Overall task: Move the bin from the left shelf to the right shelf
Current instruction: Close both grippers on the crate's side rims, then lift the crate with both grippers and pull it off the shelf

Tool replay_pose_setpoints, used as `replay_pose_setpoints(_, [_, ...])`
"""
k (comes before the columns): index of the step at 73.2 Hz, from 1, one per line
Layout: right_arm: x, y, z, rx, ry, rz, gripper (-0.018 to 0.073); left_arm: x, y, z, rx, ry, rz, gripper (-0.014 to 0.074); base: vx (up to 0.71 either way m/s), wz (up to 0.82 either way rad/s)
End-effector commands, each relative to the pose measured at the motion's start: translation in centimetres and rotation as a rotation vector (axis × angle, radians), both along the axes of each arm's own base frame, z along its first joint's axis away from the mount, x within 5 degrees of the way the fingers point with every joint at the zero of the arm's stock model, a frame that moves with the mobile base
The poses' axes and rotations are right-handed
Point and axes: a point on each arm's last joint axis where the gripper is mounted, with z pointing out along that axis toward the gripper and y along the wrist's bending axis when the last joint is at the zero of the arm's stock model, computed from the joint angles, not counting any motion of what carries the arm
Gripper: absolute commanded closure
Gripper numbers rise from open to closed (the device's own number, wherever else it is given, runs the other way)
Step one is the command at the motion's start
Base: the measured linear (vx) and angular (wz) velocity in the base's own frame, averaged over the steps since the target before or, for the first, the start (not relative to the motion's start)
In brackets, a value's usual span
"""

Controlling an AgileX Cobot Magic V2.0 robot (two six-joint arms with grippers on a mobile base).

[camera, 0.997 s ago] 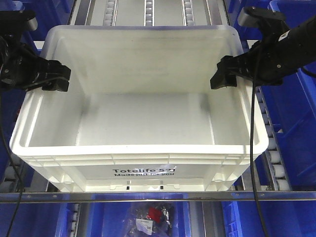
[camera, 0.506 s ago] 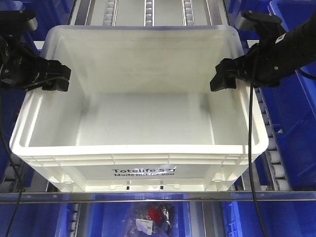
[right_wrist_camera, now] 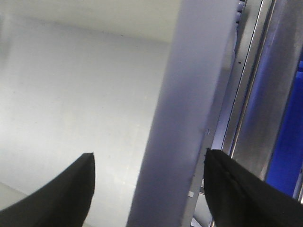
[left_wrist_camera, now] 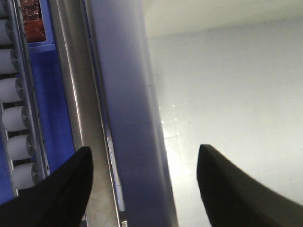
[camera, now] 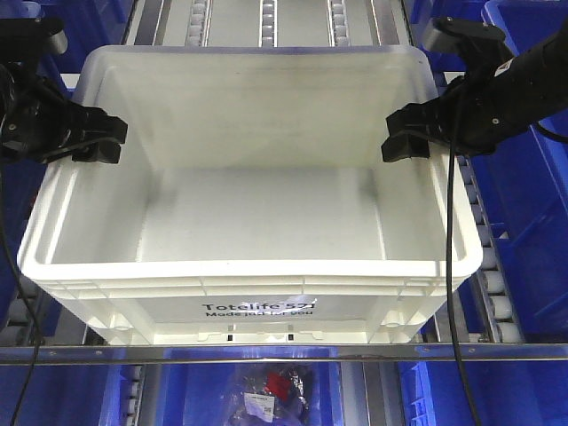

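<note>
- Roller shelf (camera: 266,18) hemmed by blue bins (camera: 528,231) either side; tight side room.
- White bin (camera: 257,231), ribbed rim, black front print, sits on the rollers.
- Left claw (camera: 99,140) and right claw (camera: 406,140) spread astride the side walls, gripping nothing.

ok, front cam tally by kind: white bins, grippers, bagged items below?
White bin: 1
Grippers: 2 (left gripper, right gripper)
Bagged item: 1
Total: 4
Blue bins are cut off by the frame, so not counted.
</note>
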Motion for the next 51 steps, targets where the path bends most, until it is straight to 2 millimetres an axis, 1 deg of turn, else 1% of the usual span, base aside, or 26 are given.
replay_pose_setpoints(1, [0.03, 0.02, 2.19, 0.030, -0.099, -0.011, 0.0090, -0.16, -0.24, 2.17, -0.034, -0.098, 0.007, 0.0163, 0.00, 0.00])
replay_pose_setpoints(19, [0.12, 0.08, 1.88, 0.032, -0.082, -0.008, 0.0090, -0.17, -0.23, 2.16, -0.034, -0.096, 0.007, 0.0165, 0.00, 0.00])
replay_pose_setpoints(29, [0.12, 0.08, 1.88, 0.031, -0.082, -0.008, 0.0119, -0.18, -0.22, 2.15, -0.032, -0.095, 0.005, 0.0169, 0.00, 0.00])
replay_pose_setpoints(33, [0.12, 0.08, 1.88, 0.032, -0.082, -0.008, 0.0157, -0.18, -0.22, 2.15, -0.031, -0.095, 0.004, 0.0191, 0.00, 0.00])
replay_pose_setpoints(38, [0.12, 0.08, 1.88, 0.032, -0.082, -0.008, 0.0232, -0.18, -0.23, 2.15, -0.030, -0.096, 0.000, 0.0236, 0.00, 0.00])
replay_pose_setpoints(39, [0.12, 0.08, 1.88, 0.032, -0.082, -0.008, 0.0262, -0.18, -0.23, 2.15, -0.030, -0.096, 0.000, 0.0258, 0.00, 0.00])
replay_pose_setpoints(44, [0.12, 0.09, 1.88, 0.033, -0.081, -0.009, 0.0350, -0.18, -0.23, 2.15, -0.030, -0.096, 0.000, 0.0332, 0.00, 0.00])
replay_pose_setpoints(48, [0.12, 0.10, 1.89, 0.035, -0.082, -0.009, 0.0428, -0.15, -0.24, 2.17, -0.031, -0.100, 0.001, 0.0405, 0.00, 0.00])
replay_pose_setpoints(50, [0.13, 0.11, 1.90, 0.036, -0.083, -0.009, 0.0473, -0.14, -0.24, 2.18, -0.031, -0.102, 0.001, 0.0458, 0.00, 0.00])
replay_pose_setpoints(51, [0.13, 0.12, 1.90, 0.036, -0.084, -0.007, 0.0494, -0.12, -0.24, 2.20, -0.031, -0.104, 0.001, 0.0468, 0.00, 0.00])
